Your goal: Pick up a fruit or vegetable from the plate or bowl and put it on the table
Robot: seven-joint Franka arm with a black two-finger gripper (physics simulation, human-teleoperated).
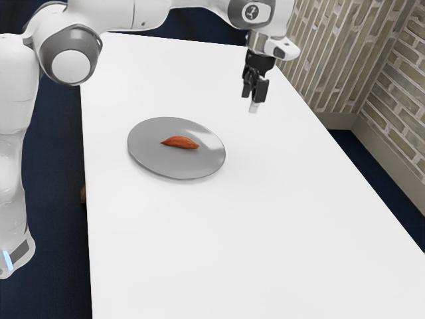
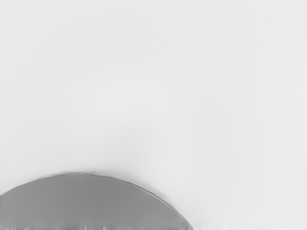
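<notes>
We can't tell whether our gripper has its jaws spread; well apart from them, the orange vegetable rests on the plate, presumably awaiting pickup

The plate looks smooth and glossy; the table, smooth and matt.

Indoors, kind unclear — pale brick wall | baseboard | dark-blue floor — plain white table
</notes>
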